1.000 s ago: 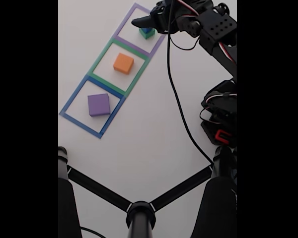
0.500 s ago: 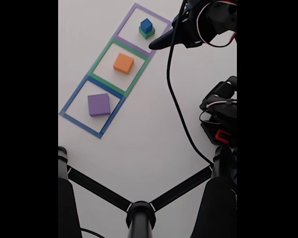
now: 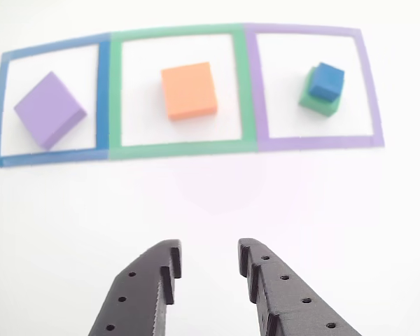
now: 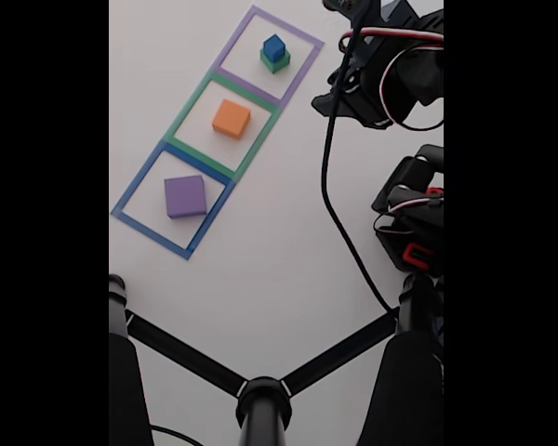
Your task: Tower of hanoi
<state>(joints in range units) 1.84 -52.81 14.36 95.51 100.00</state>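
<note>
Pulled back from the purple outline (image 4: 268, 56), now well clear, gripper (image 3: 208, 260) parted and empty. Left behind: blue cube (image 3: 327, 79) atop green cube (image 3: 320, 100), orange block (image 3: 189, 90) and purple block (image 3: 50, 108) apart. Off-centre stack, still standing.

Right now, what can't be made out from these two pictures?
- Gripper, other view: the bottom edge cuts off everything behind the fingers.
- Gripper, fixed view: the fingertips cannot be made out against the dark arm and cable.
- Green cube, both views: its top is mostly covered by the blue cube.
- Arm base, fixed view: cut off at the right edge.
</note>
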